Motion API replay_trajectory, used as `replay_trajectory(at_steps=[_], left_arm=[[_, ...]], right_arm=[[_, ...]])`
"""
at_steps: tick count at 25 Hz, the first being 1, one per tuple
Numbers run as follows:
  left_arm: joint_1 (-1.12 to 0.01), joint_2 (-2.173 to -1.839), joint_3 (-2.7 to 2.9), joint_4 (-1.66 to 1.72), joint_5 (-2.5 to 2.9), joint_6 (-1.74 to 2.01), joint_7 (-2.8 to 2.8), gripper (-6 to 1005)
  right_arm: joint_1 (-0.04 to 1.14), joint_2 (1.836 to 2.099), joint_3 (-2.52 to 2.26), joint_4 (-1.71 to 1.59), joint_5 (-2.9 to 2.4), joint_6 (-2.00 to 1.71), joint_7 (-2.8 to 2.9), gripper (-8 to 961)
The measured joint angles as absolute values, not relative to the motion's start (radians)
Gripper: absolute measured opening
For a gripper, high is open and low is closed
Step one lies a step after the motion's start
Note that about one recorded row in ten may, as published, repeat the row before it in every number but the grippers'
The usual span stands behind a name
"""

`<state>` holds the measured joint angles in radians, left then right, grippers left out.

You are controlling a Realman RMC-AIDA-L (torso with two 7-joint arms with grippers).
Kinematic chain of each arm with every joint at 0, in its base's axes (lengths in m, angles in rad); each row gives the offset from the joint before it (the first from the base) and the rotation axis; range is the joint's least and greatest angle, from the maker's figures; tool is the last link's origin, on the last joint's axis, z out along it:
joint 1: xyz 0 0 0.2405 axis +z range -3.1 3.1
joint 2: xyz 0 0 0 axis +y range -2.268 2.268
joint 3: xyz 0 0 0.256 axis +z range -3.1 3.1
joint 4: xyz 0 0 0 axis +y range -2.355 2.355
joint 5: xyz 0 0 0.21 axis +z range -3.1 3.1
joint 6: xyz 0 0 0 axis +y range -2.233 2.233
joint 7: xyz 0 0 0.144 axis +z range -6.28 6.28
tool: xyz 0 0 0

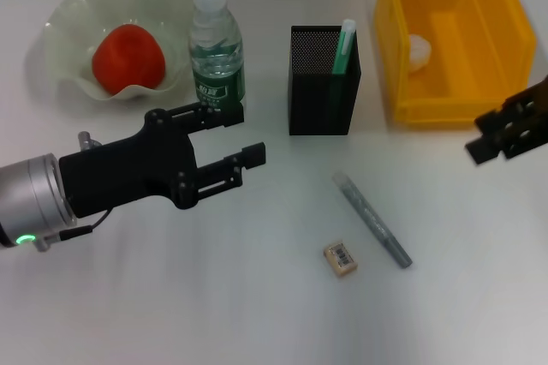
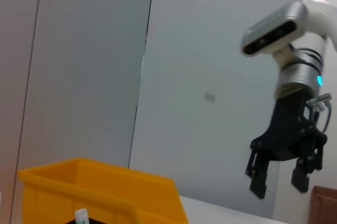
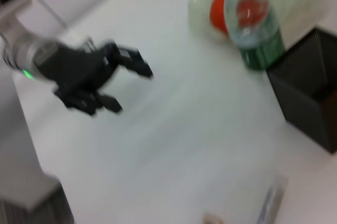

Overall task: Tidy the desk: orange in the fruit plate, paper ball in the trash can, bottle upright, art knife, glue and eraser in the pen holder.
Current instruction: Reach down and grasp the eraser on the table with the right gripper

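In the head view, the orange is sitting in the fruit plate at the upper left of the frame, and the bottle is standing upright on the white table just right of that plate. The pen holder is standing at the upper centre, with the glue leaning in its right-hand corner, white tip up. The trash can is occupying the upper right, and a pale paper ball is lying inside it against the left wall.

The art knife is lying flat on the table at lower centre, angled from upper left to lower right. The eraser is resting just left of the knife's lower end, not touching it.

The left gripper is reaching in from the left edge at mid-height, its fingers spread apart and holding nothing, with the upper fingertip just below the bottle's base. The right gripper is hanging at the right edge, below the trash can; in the left wrist view its fingers are pointing down, parted and empty.
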<state>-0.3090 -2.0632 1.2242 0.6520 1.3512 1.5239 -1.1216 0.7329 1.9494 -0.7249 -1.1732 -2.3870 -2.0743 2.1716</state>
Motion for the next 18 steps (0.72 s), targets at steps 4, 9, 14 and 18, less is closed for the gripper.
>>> replay_trajectory(at_steps=[4,9,14,18], left_arm=[[-0.309,-2.063,1.226,0.636,1.378,1.530,-1.117,601],[-0.300,-2.062,1.222,0.635,1.390,1.527,-1.117,601],[-0.292,-2.059,1.221,0.635,1.399,1.504,-1.117,602],[-0.290,-2.053,1.221,0.634,1.400,1.495,-1.113,602]], right_arm=[[0.820,1.963,-0.913,-1.099,-2.453,-2.014,2.203,642],[0.924,1.980,-1.033,-0.963,-2.506,-1.976,2.294,641],[1.019,2.048,-1.077,-0.865,-2.600,-1.950,2.304,641],[1.065,2.083,-1.114,-0.827,-2.671,-1.910,2.314,642]])
